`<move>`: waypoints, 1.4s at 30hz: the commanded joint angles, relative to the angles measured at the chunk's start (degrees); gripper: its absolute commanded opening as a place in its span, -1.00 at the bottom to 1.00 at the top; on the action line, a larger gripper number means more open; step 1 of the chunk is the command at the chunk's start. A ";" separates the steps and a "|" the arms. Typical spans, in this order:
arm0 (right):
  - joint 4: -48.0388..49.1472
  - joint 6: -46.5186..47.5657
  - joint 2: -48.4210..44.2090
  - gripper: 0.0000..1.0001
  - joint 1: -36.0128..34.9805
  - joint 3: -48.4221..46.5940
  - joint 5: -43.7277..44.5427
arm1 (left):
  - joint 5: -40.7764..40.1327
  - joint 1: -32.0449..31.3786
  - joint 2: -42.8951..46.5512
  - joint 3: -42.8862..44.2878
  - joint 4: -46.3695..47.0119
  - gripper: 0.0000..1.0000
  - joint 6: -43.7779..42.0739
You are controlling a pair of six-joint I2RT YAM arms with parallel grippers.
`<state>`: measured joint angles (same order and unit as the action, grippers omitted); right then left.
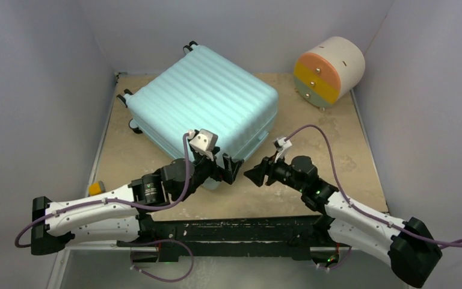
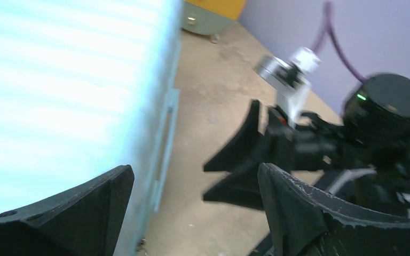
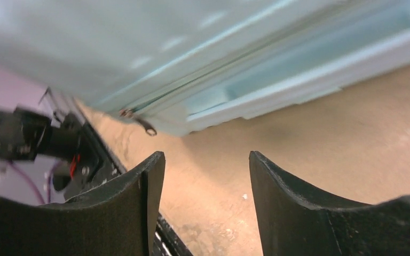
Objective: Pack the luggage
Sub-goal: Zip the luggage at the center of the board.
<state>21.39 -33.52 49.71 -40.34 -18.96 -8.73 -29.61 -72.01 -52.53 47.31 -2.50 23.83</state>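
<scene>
The closed suitcase (image 1: 204,99) lay flat on the desk (image 1: 349,162); the left jaws and right jaws stood open, empty, near its front corner.

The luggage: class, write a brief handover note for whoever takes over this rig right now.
Left hand: open, empty, by the luggage's near corner.
Right hand: open, empty, facing the left hand, just off the luggage.
Luggage: shut, flat on the table, ribbed shell up, wheels far-left.
Done: lid is down.
To do: zip pull hangs at the near corner; whether the zip is fully closed cannot be told, so check it.
</scene>
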 commanded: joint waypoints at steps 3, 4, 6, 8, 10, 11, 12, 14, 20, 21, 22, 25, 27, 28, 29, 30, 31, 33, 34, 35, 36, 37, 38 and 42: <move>10.49 16.90 4.43 0.20 -7.89 -2.47 -7.01 | -6.58 7.62 0.04 0.95 -0.77 0.85 -3.37; 12.39 17.64 6.13 0.18 -9.40 -2.88 -7.00 | -6.09 8.58 0.25 0.90 -0.45 0.85 -2.93; 16.84 18.41 9.62 0.13 -11.06 -3.29 -7.17 | -6.12 8.98 0.99 0.58 0.87 0.85 -3.14; 20.70 18.66 13.15 0.08 -12.75 -3.85 -7.07 | -6.01 8.99 1.87 0.03 1.57 0.84 -3.34; 23.62 18.43 16.26 0.04 -13.81 -4.46 -5.64 | -5.91 8.99 2.52 -0.34 1.62 0.84 -3.53; 25.49 18.26 17.40 0.03 -14.01 -4.31 -5.07 | -5.76 8.99 2.64 -0.23 1.27 0.84 -3.49; 27.68 18.01 18.46 0.02 -14.18 -3.99 -4.80 | -5.61 8.99 2.74 -0.19 0.74 0.83 -3.45; 30.34 17.65 20.35 0.02 -14.26 -3.89 -3.47 | -5.60 8.99 2.75 -0.10 -0.43 0.82 -3.29; 34.72 17.10 26.94 0.13 -15.00 -6.03 -2.79 | -6.47 8.99 3.91 -1.16 -2.15 0.81 -2.51; 35.46 16.95 27.75 0.14 -15.24 -6.12 -2.38 | -6.81 8.99 4.31 -1.42 -2.26 0.81 -2.48; 36.31 16.76 28.54 0.16 -15.33 -6.21 -1.96 | -7.07 8.99 4.85 -1.63 -2.41 0.81 -2.43; 36.64 16.58 30.12 0.16 -16.09 -6.73 0.72 | -7.71 8.99 5.87 -2.13 -3.10 0.81 -2.26; 37.01 16.38 31.05 0.13 -16.74 -6.88 2.58 | -7.91 8.99 6.33 -2.21 -3.64 0.81 -2.09; 37.59 16.19 31.58 0.10 -16.97 -6.88 3.27 | -7.94 8.99 6.57 -2.41 -3.91 0.81 -2.01; 37.88 15.96 32.19 0.06 -17.21 -6.94 3.96 | -7.99 8.99 6.79 -2.51 -4.18 0.81 -1.84; 37.98 15.55 32.77 0.03 -17.43 -7.08 4.80 | -8.11 8.99 7.01 -2.61 -4.42 0.81 -1.60; 38.21 15.21 33.34 -0.01 -17.61 -7.26 5.34 | -8.10 8.99 7.22 -2.70 -4.80 0.81 -1.27; 38.55 14.71 34.60 -0.07 -17.97 -7.47 6.32 | -8.23 8.99 7.62 -2.82 -5.56 0.80 -0.73; 38.62 14.42 34.98 -0.10 -18.21 -7.57 6.83 | -8.29 8.99 7.96 -2.90 -5.94 0.80 -0.52; 38.75 14.26 35.34 -0.11 -18.36 -7.58 7.07 | -8.32 8.99 8.27 -2.97 -6.23 0.80 -0.28; 38.90 14.01 35.62 -0.12 -18.54 -7.54 7.39 | -8.44 8.99 8.50 -3.05 -6.61 0.80 -0.09; 39.09 13.79 35.81 -0.14 -18.67 -7.39 7.63 | -8.59 8.99 8.79 -3.14 -6.90 0.80 0.05; 39.49 13.60 36.00 -0.17 -18.80 -7.36 7.64 | -8.78 8.99 9.03 -3.23 -7.12 0.80 0.21; 37.93 13.11 36.73 -0.52 -19.81 -8.42 9.86 | -8.98 8.99 9.68 -3.61 -7.61 0.79 0.74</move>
<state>59.77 -19.46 84.84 -59.18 -24.27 -2.72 -37.43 -63.07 -43.81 44.42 -9.23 23.29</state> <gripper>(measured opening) 0.316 0.901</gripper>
